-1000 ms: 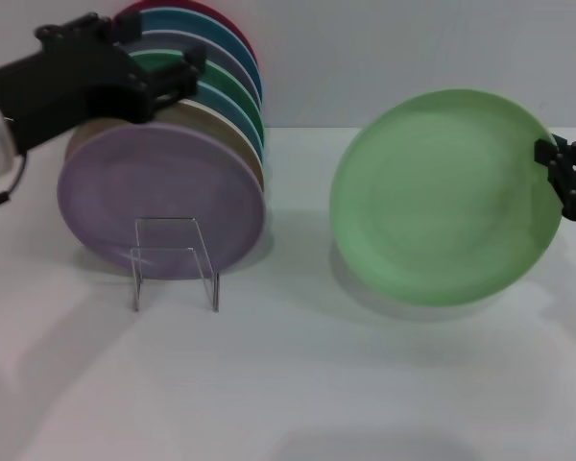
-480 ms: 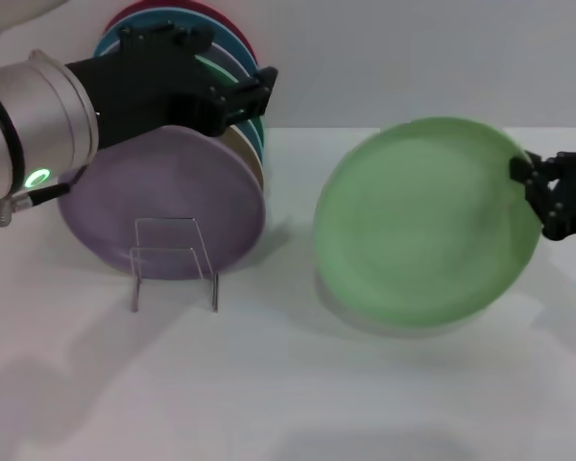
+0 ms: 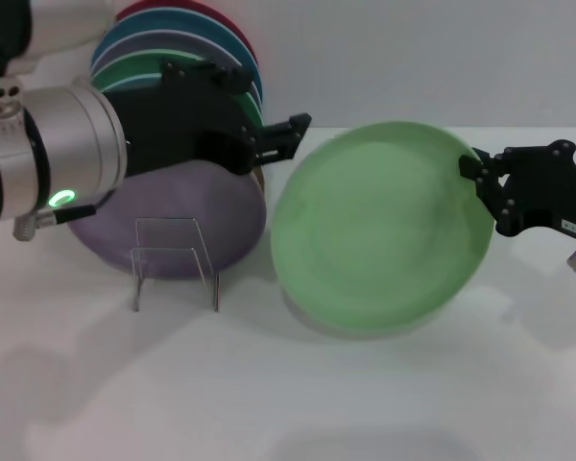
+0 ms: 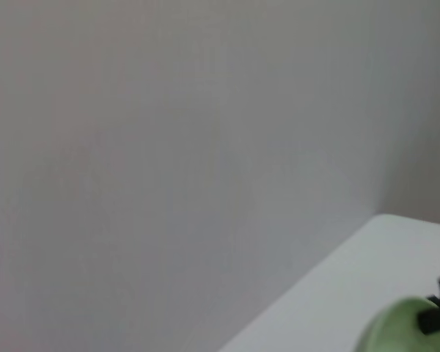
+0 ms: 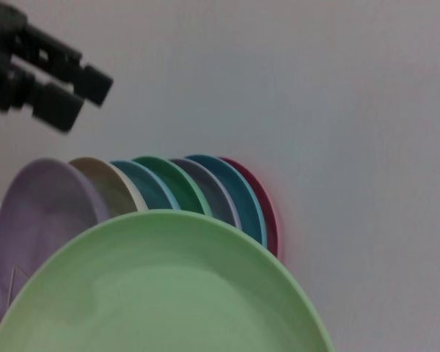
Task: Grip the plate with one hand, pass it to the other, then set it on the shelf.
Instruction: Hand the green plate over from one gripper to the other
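Note:
The pale mint-green plate (image 3: 379,226) hangs tilted above the table, its face toward me. My right gripper (image 3: 477,179), slim and black, is shut on the plate's right rim. My left gripper (image 3: 284,140), black on a thick white and silver arm with a green light, stands open just off the plate's upper left rim, apart from it. The right wrist view shows the plate (image 5: 154,293) close up, with the left gripper (image 5: 62,84) beyond it. In the left wrist view only the plate's edge (image 4: 400,330) shows. The metal wire shelf (image 3: 175,259) stands on the table at the left.
A row of upright plates (image 3: 197,67) leans behind the shelf, with a lilac plate (image 3: 173,216) in front and a dark green, blue and red one behind. The left arm (image 3: 48,158) crosses in front of them. A pale wall rises behind the white table (image 3: 298,394).
The right gripper has carried the plate leftward toward the middle. The left arm has swung right, and its fingers are now just short of the plate's upper left rim.

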Controlling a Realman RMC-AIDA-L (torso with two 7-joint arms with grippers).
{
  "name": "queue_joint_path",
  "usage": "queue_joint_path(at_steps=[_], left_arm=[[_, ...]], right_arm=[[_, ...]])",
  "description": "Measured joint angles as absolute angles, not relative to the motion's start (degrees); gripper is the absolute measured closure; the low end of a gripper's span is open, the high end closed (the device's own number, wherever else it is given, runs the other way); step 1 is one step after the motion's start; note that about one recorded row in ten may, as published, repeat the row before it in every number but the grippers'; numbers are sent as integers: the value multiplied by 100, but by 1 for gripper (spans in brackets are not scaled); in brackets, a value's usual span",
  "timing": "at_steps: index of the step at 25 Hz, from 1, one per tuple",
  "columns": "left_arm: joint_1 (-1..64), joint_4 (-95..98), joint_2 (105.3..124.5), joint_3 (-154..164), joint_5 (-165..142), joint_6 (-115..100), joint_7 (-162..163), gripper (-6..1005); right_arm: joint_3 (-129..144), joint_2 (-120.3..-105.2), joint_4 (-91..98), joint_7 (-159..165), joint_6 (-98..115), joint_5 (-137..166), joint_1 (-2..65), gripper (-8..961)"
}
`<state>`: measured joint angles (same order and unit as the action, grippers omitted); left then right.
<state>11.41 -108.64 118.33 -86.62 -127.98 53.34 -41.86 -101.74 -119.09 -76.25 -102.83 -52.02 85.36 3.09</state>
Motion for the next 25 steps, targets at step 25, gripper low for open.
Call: queue_joint_path(at_steps=[25], left_arm=[[1527,-10143,11806,-8481,-12816,5385,-4329,285]], right_arm=[[-10082,-11916,-7629,-10252,-5431,8375,532,931]])
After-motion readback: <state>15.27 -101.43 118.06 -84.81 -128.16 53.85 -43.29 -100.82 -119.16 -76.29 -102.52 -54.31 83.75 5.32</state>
